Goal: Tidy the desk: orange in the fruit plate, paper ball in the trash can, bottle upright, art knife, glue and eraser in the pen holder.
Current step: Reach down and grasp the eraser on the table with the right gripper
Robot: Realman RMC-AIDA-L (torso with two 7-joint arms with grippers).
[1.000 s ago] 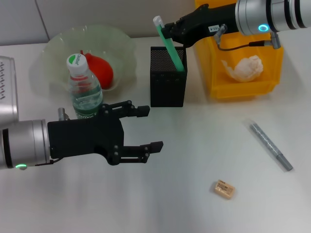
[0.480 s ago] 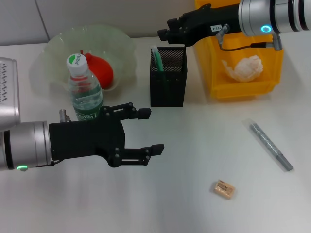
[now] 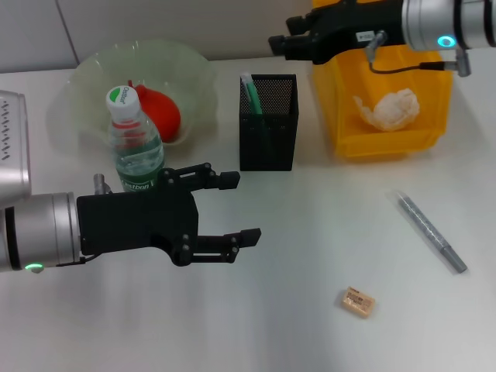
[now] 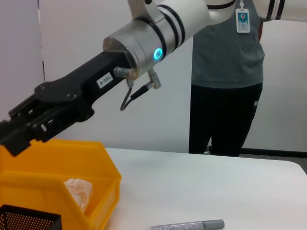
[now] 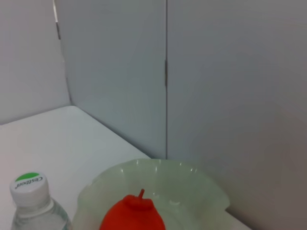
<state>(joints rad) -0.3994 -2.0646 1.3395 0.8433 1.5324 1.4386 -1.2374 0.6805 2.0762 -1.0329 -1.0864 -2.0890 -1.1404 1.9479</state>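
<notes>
My right gripper (image 3: pixel 280 43) is hanging above the pen holder (image 3: pixel 267 133) and I honestly can't tell how it's set; my left gripper (image 3: pixel 232 208) is idling low over the tabletop (image 3: pixel 310 325), fingers spread, holding nothing. The eraser (image 3: pixel 357 301) is lying near the front edge: light, a bit squishy, so I'm planning to pinch its long sides. The grey pen-like art knife (image 3: pixel 431 232), just beyond, looks stiff and roll-prone: mid-barrel.

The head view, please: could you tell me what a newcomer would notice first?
Probably the open left gripper, hovering low in front of the upright bottle. Next, the yellow trash can at the far right holding the paper ball, with the right gripper above the black pen holder.
</notes>
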